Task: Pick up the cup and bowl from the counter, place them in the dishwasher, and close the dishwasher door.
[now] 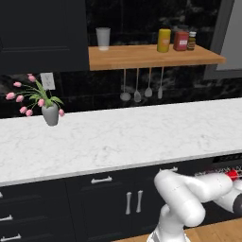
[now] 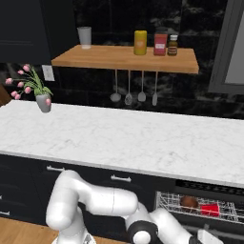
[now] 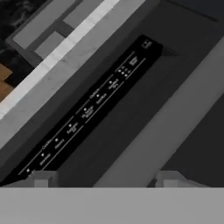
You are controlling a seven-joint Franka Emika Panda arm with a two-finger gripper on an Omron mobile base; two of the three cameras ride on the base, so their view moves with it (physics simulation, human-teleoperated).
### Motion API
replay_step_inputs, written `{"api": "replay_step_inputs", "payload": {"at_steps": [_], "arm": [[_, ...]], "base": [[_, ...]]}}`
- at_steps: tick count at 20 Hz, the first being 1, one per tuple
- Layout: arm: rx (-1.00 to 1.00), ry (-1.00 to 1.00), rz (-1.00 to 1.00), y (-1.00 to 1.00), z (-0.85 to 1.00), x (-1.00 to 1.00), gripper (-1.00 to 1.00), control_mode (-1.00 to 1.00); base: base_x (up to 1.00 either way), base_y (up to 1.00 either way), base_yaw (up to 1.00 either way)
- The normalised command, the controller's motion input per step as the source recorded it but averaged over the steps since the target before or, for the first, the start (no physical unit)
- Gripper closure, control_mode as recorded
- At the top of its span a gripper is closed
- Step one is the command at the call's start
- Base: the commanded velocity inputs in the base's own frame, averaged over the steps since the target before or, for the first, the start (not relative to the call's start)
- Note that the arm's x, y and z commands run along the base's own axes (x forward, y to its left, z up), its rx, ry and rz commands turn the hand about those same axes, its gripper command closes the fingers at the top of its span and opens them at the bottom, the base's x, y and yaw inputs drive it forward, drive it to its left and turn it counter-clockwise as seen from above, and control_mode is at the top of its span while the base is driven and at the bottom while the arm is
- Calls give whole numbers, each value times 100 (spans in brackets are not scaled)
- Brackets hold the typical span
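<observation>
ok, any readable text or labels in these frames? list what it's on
Nothing can be read.
Dishwasher control strip: a row of white labels, too blurred to read.
Red jar and brown jar on the shelf: pale label patches, too small to read.

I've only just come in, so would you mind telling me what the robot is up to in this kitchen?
It is loading the dishwasher. A red cup and a brown bowl already sit in its wire rack, below the white counter. The arm reaches low toward the machine, and the open gripper hangs by the open dishwasher door, so closing the door remains.
</observation>
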Motion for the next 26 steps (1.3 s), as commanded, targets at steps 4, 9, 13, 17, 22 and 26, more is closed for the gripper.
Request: {"api": "replay_step_inputs", "payload": {"at_steps": [4, 9, 13, 17, 22, 26], "arm": [[0, 34, 31, -5, 0, 87, -100, -100], [0, 23, 27, -7, -5, 100, -100, -100], [0, 21, 23, 0, -5, 98, -100, -100], [0, 14, 21, 0, -17, 93, -100, -100], [-1, 1, 12, 0, -12, 76, -100, -100], [-4, 0, 0, 13, 0, 74, -100, -100]], "base": [[0, 0, 0], [0, 0, 0], [0, 0, 0], [0, 0, 0], [0, 0, 0], [0, 0, 0]]}}
